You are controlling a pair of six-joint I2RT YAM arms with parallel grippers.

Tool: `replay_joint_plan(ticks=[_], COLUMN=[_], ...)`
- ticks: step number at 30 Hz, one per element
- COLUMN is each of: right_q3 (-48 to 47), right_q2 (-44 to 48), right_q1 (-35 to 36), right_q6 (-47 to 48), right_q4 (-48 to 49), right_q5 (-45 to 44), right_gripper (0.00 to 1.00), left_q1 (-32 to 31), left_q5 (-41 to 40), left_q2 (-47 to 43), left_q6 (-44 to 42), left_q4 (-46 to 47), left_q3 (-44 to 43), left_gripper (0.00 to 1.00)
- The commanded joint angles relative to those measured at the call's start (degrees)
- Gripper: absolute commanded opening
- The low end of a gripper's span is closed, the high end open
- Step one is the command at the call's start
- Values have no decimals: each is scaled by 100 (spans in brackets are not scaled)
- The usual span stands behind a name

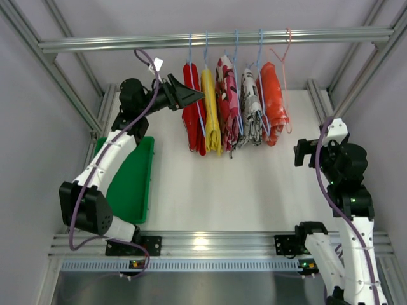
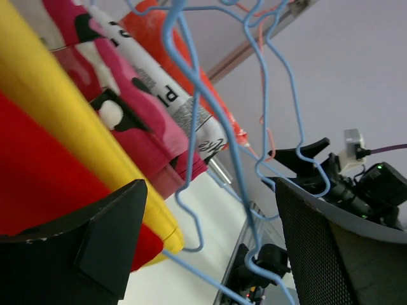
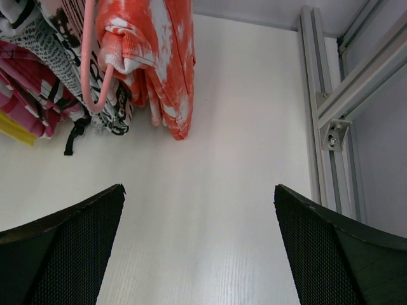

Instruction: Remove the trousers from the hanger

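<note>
The red trousers [image 1: 193, 114] and the yellow trousers [image 1: 210, 117] hang on blue wire hangers [image 1: 198, 57] at the left end of a row of garments. My left gripper [image 1: 193, 95] is raised at the top of the red trousers, touching or just beside them. In the left wrist view it [image 2: 210, 216] is open. The red trousers [image 2: 38, 184] and yellow trousers [image 2: 57, 95] lie against its left finger [image 2: 95, 235], and blue hanger wires [image 2: 191, 82] cross the gap. My right gripper [image 1: 304, 152] is open and empty [image 3: 198, 216] over the table, right of the row.
A metal rail [image 1: 210, 40] carries the hangers. Right of the yellow pair hang a pink patterned garment [image 1: 227, 95], a black-and-white one [image 1: 250, 105] and an orange-white one [image 1: 273, 95] on a pink hanger [image 3: 95, 76]. A green tray [image 1: 133, 178] lies at the left.
</note>
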State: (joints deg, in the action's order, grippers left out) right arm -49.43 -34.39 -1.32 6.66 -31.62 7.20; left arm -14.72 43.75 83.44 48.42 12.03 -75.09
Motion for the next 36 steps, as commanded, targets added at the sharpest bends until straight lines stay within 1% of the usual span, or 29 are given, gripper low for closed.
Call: replay_joint_plan(ticks=[1,2,6,7,9,13,18,23,24,25,29,30,33,34,35,36], right_q3=[-234,-216,-181,-172,-163,-137,-120,-128,-137,-155,-199,-207,-269,-312,-330,-365], right_q2=[-50,-50,-50,-41,-41,-76,-68,-85,-103,-112,-147,-173,-217,-217,-226,-243], right_q1=[-96,-96,-96,-96,-96,-96,-96,-96,-96,-96,-96,-96,-96,-96,-96,-96], right_q6=[125,125,125,134,152,152,108,82,73,73,47,38,-24,-50,-94,-120], right_q4=[112,121,112,121,112,129,129,121,103,86,33,24,-20,-29,-55,-81], right_q5=[-61,-61,-70,-70,-70,-61,-35,35,44,62,132,132,150,159,194,220], right_gripper=[99,99,99,99,99,100,99,99,100,99,99,100,100,99,100,100], left_q1=[-197,-215,-259,-259,-259,-259,-259,-259,-259,-259,-251,-251,-251,-251,-251,-251], left_q5=[222,196,143,143,160,213,301,319,310,301,257,257,248,231,231,222], left_q2=[172,225,436,462,498,489,454,480,472,472,445,436,419,401,375,357], left_q6=[598,624,834,870,958,1072,1327,1766,1828,1881,2127,2180,2329,2347,2356,2356], left_q4=[1327,1345,1521,1556,1609,1671,1732,1908,1952,1996,2013,2022,2049,2014,1979,1952], left_q3=[-392,-427,-542,-603,-630,-674,-700,-683,-691,-691,-788,-814,-893,-928,-972,-999], left_gripper=[85,84,75,70,66,56,51,41,36,34,30,23,11,3,0,0])
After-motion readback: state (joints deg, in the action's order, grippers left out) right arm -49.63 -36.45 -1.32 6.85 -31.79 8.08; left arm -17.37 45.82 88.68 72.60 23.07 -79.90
